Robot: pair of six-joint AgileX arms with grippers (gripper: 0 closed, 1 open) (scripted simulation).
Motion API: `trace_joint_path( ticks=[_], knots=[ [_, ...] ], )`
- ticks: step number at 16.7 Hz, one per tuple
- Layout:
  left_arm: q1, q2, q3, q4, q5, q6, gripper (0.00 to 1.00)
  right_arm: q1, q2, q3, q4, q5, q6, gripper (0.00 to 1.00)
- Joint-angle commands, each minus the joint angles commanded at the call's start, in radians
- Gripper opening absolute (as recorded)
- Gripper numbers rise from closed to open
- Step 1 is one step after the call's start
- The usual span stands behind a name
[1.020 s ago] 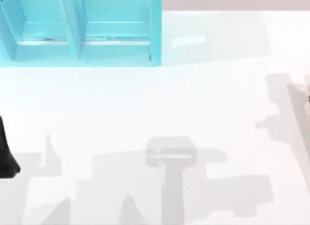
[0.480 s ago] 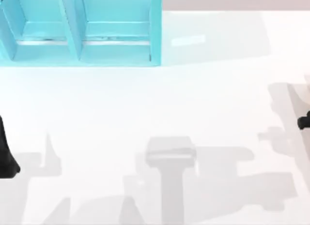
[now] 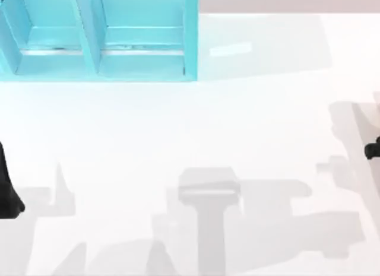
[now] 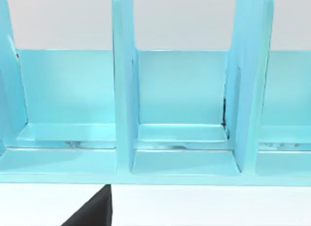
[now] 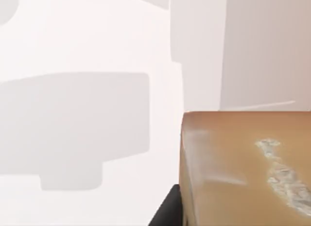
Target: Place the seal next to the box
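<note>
Tan-brown seal (image 5: 243, 167) with whitish speckles, apparently raised above the table, turquoise compartmented box (image 3: 101, 38) far-left

one box (image 3: 142, 56), light blue, with upright dividers; two of its compartments show from above, three from the left wrist camera; one seal (image 5: 248, 167), a tan block with one whitish speckled patch; one white table (image 3: 178, 127) under the box; two dark arm parts, one at each side edge of the table
</note>
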Motion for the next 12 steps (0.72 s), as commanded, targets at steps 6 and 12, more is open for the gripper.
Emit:
trace_joint_path(
  ticks=[6, 12],
  knots=[
    [0.000, 0.000, 0.000, 0.000, 0.000, 0.000, 1.00, 0.000, 0.000, 0.000, 0.000, 0.000, 0.000, 0.98],
    [0.000, 0.000, 0.000, 0.000, 0.000, 0.000, 1.00, 0.000, 0.000, 0.000, 0.000, 0.000, 0.000, 1.00]
  ],
)
